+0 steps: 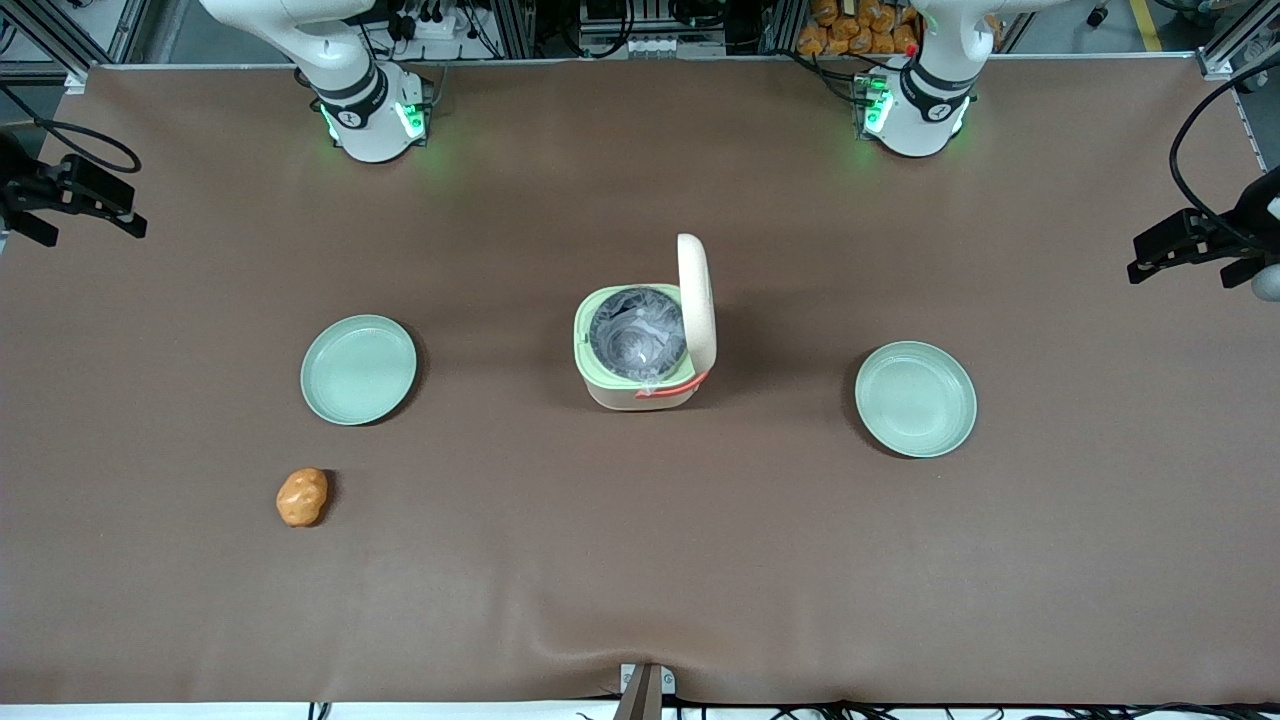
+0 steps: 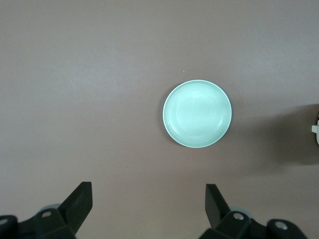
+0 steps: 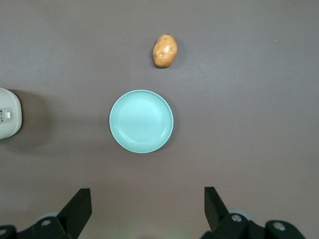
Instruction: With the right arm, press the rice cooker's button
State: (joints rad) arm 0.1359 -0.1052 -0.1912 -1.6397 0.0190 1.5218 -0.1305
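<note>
A: Where is the gripper (image 3: 144,211) of the right arm (image 1: 345,85)?

B: High above the brown table (image 1: 640,560), looking straight down. Its two black fingers (image 3: 79,209) stand wide apart with nothing between them. Only the finger ends show in the right wrist view; the rest is cut off at the frame edge. In the front view the gripper itself is at the far left edge, and the arm's base and lower links show too.

A: What lies under it?

B: A pale green plate (image 3: 141,121), roughly between the fingers, not touched. Near that plate, and nearer the front camera than it, sits an orange lump (image 3: 165,50), apart from the plate.

A: And the rice cooker (image 1: 645,335)?

B: It stands in the middle of the table, between that plate and a second green plate (image 1: 915,398) toward the parked arm's end. Its lid (image 1: 697,300) is up and the grey inner pot (image 1: 637,332) is exposed. From the wrist only a cream sliver of it with a small panel shows, cut by the frame. I cannot make out the button in the front view.
</note>
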